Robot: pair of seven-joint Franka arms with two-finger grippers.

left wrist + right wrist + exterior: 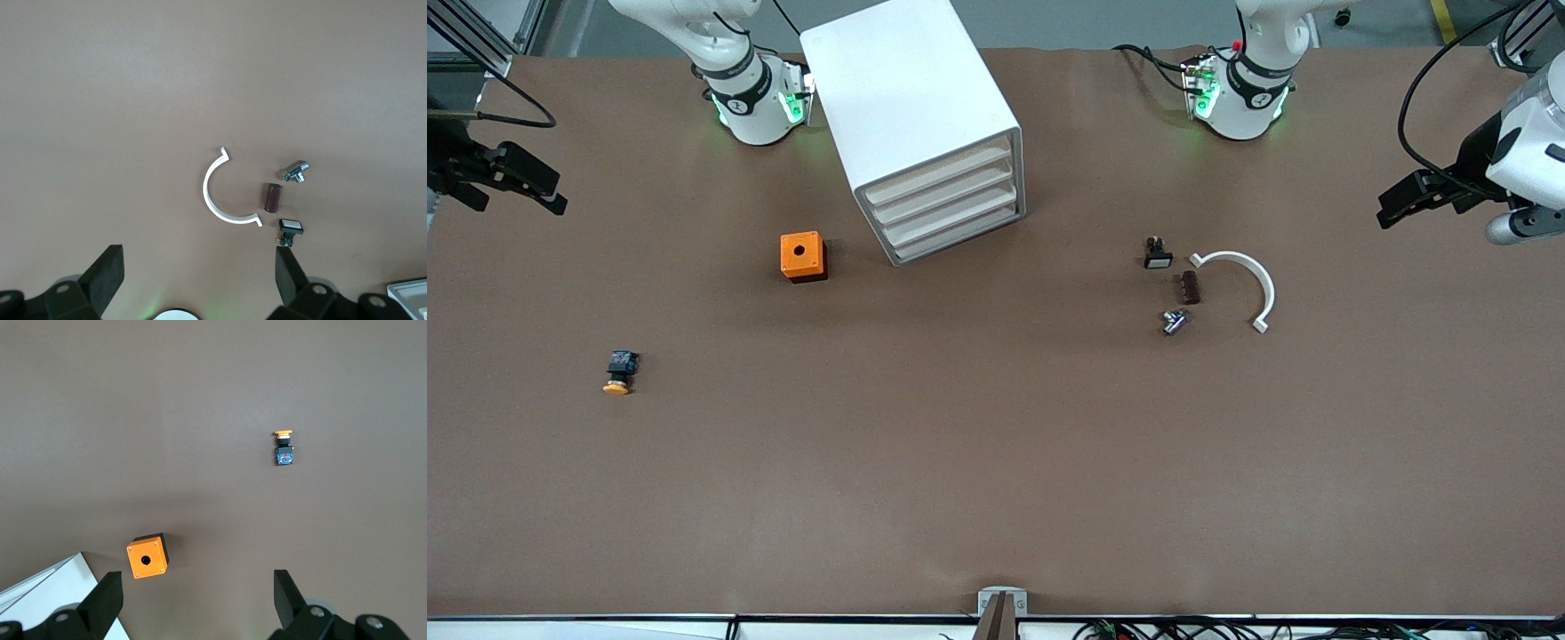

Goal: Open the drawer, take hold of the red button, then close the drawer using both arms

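Note:
The white cabinet (911, 116) stands between the two arm bases, turned at an angle. Its four stacked drawers (947, 209) are all shut. A corner of the cabinet shows in the right wrist view (53, 593) and in the left wrist view (410, 292). The red-capped button is out of view. My right gripper (551, 191) hangs open and empty above the right arm's end of the table; its wrist view (197, 599) shows bare table between the fingers. My left gripper (1387, 209) hangs open and empty above the left arm's end (200, 273).
An orange cube with a hole (803, 256) sits beside the cabinet. An orange-yellow-capped button (619, 372) lies nearer the front camera. Toward the left arm's end lie a white arc (1240, 280), a brown block (1190, 287), a white-capped switch (1157, 255) and a metal piece (1175, 322).

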